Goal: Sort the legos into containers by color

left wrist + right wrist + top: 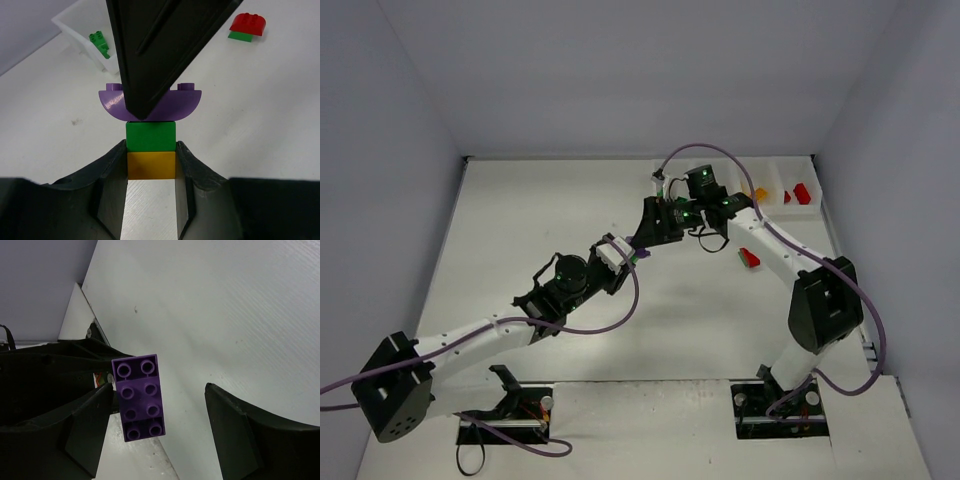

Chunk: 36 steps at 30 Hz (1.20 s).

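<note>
White table (570, 200), left jaws clenched on brick stack (150, 147), purple top (112, 102) part-hidden, right jaws released.

A clump of plastic lego bricks (150, 135), curved purple atop green atop orange-yellow, stuck out sideways, clamped at its base in the left pincer (150, 156). A red-over-green pair (247, 27) lay on the desk (280, 100). A green brick (100, 44) sat in the white plastic tray (75, 35).

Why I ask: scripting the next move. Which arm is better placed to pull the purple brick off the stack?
Right. The right pincer stands open either side of the purple brick, while the left pincer is shut on the yellow brick at the other end, holding the stack.
</note>
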Motion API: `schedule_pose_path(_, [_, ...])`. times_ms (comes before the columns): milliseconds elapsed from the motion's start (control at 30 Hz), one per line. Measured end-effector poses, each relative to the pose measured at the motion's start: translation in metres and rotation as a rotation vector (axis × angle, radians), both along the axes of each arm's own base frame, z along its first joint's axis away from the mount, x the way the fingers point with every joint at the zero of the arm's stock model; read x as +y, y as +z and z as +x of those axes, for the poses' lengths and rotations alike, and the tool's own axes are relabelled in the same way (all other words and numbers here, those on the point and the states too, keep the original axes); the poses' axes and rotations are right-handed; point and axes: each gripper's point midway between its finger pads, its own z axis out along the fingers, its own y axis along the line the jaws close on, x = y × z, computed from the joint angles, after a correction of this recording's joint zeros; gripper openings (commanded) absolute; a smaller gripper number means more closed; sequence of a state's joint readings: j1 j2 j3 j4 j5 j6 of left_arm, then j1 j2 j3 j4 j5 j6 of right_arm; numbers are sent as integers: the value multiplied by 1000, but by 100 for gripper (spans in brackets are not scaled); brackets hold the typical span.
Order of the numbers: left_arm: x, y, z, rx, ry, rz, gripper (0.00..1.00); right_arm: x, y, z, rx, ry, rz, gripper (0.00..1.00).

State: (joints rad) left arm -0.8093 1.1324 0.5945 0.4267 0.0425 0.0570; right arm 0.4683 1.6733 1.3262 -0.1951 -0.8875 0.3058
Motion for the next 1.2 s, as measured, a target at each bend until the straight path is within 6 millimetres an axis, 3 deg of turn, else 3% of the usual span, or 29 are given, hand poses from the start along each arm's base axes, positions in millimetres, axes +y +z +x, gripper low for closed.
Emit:
schedule_pose_path(100, [0,1,0,-3,2,-2,0,5,-4,-4,6,17,-6,65])
schedule_pose_path(200, [1,1,0,-2,3,-1,0,7,-5,-6,0,29,-7,52])
schedule_pose_path(367, [1,-4,0,8,7,10,0,12,-2,-10,-16,51,-1,15])
schedule_pose_path(500, [3,-6,3,19,8,3,0,12,-3,-8,-23,43,-10,2])
schedule_pose_path(767, [-2,-9,7,55,-7,-45,0,4,-4,-2,-14,12,-27,0])
schedule_pose_path(1033, [6,-57,0,169,17,10,0,-55,3,57,-69,-185,-52,0])
schedule_pose_path(1200, [7,-56,1,165,19,8,0,-89,14,92,-132,-319,-108,0])
